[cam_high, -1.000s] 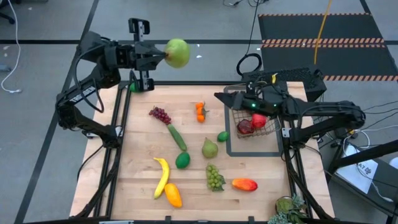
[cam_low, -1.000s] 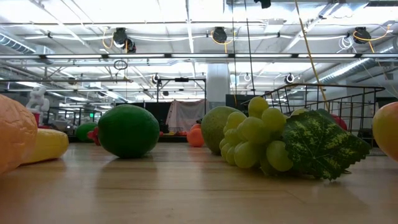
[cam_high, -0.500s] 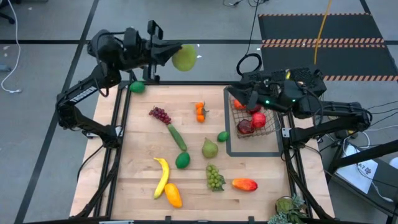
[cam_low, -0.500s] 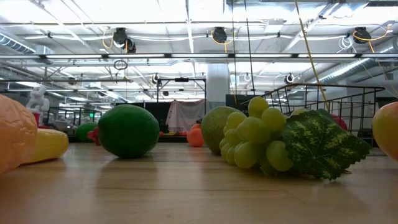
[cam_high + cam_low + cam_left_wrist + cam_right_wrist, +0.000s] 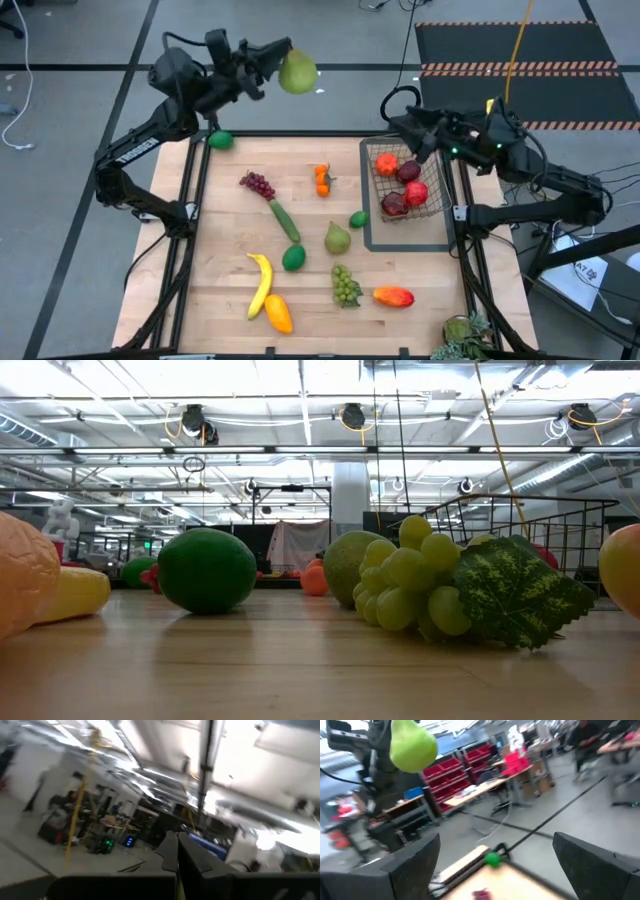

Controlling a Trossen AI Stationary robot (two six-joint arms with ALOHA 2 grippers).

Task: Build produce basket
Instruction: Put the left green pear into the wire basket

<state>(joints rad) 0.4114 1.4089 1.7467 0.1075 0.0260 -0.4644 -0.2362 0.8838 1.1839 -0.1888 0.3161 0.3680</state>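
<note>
1. The left tool (image 5: 272, 62) is clenched on a green pear (image 5: 297, 73), raised beyond the far edge of the desk (image 5: 220, 260), off the wooden top altogether; the right wrist view shows the same pear (image 5: 412, 746) up in the air.
2. The right tool (image 5: 412, 136) hangs just past the basket's far rim, near the desk's far right corner, its two fingers spread apart and grasping nothing.
3. The basket (image 5: 438, 205) sits against the right edge on a flat dark tray frame (image 5: 372, 238); red fruits (image 5: 408, 185) and an orange-red one lie inside it.
4. A lime (image 5: 221, 140) rests right at the far left corner, on the desk's dark border.
5. Purple grapes (image 5: 257, 184) and a cucumber (image 5: 284, 219) lie left of centre; an orange (image 5: 322, 178) sits toward the far edge.
6. A second pear (image 5: 337, 238), a small lime (image 5: 358, 219) and a larger green fruit (image 5: 293, 258) cluster in the middle.
7. A banana (image 5: 261, 282) and an orange-yellow fruit (image 5: 278, 312) lie close to the near edge, with green grapes (image 5: 345, 285) and a mango (image 5: 393, 296) alongside.
8. Bare wood lies along the left edge and between the orange and the basket.
</note>
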